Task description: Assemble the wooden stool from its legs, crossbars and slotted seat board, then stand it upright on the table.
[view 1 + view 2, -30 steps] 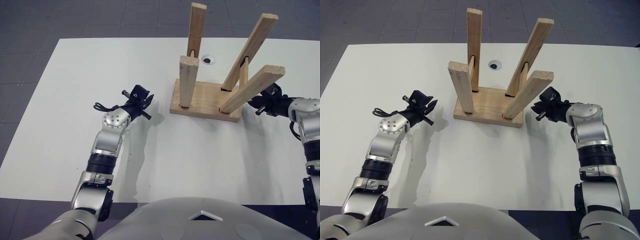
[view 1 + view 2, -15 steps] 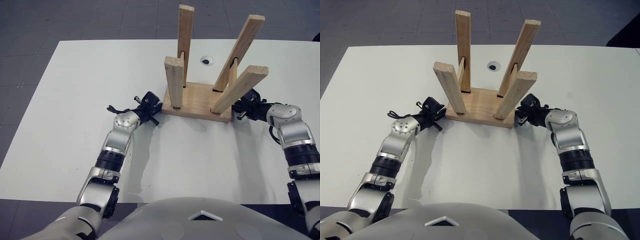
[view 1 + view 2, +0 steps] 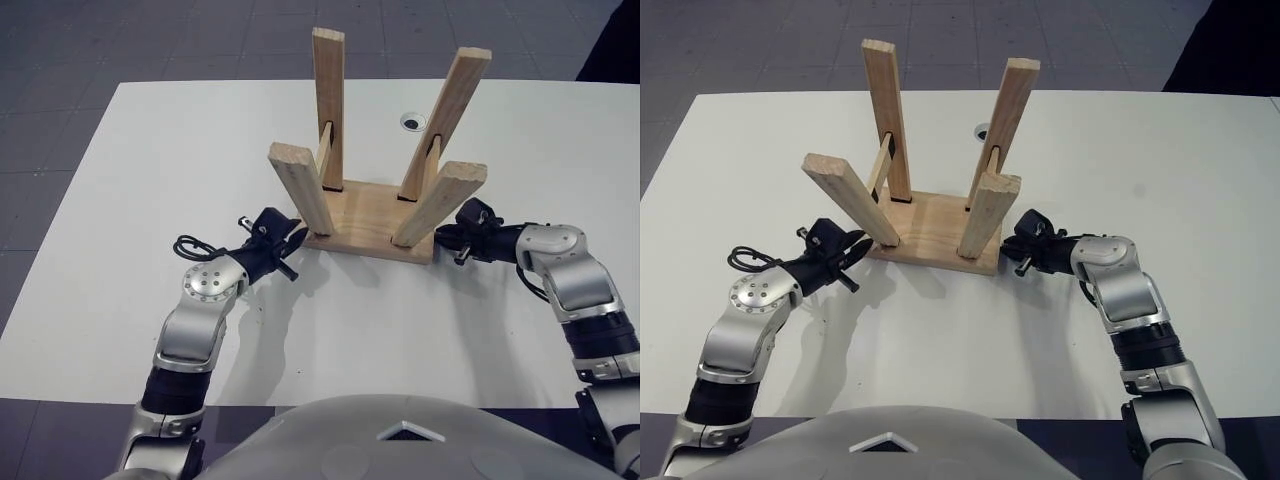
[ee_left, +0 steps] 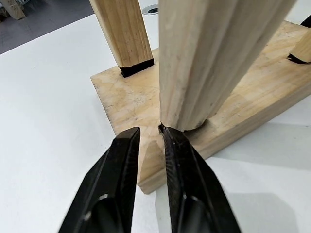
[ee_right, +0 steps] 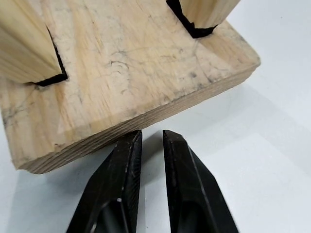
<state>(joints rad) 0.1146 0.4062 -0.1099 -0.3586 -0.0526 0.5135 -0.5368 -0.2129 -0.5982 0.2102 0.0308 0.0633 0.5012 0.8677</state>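
The wooden stool stands upside down, its seat board [image 3: 365, 215] flat on the white table [image 3: 150, 180] and its legs pointing up. The near-left leg [image 3: 300, 185] and near-right leg [image 3: 440, 200] lean outward, and thin crossbars [image 3: 324, 160] join the leg pairs. My left gripper [image 3: 297, 240] is at the board's left edge, by the near-left leg's foot [image 4: 194, 87]. Its fingers [image 4: 121, 165] are shut with only a slim gap, on nothing. My right gripper [image 3: 447, 240] is at the board's right edge [image 5: 121, 126], low on the table, also shut and holding nothing.
A round cable hole [image 3: 412, 121] lies in the table behind the stool. A black cable [image 3: 190, 245] loops off my left wrist. Bare tabletop stretches to the left, the right and in front of the stool.
Both grippers closed in on the seat board from either side. Then the stool slid to the left and turned a little, with the right gripper following and the left arm drawing back.
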